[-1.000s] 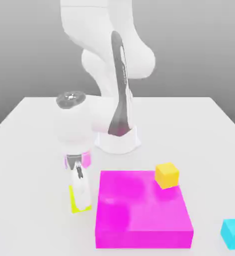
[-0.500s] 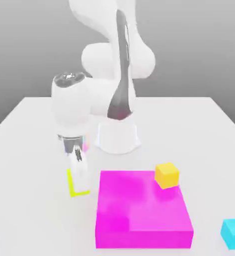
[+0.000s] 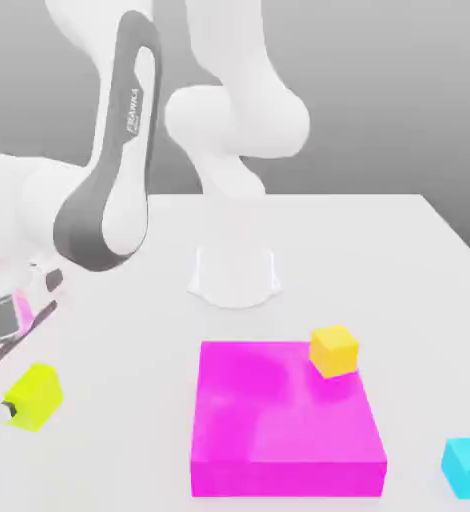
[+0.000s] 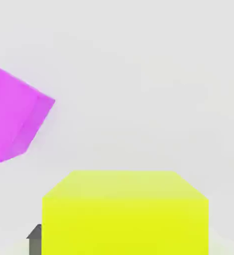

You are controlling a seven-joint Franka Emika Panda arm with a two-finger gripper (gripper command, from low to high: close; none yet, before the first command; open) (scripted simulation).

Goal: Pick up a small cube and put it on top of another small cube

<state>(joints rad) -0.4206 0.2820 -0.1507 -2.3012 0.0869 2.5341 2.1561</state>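
We see the fingers [image 3: 17,408] clamped on the small lime-yellow cube [image 3: 35,396], held above the white surface [image 3: 379,250] at the exterior view's left, well apart from the magenta block [image 3: 284,415], orange-yellow cube [image 3: 334,350] and cyan cube [image 3: 467,467].

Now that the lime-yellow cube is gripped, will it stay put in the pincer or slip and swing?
The lime-yellow cube looks rigid and flat-faced, so the shut pincer probably holds it squarely. Being small, it is likely light. Its smooth faces could let it slip or twist.
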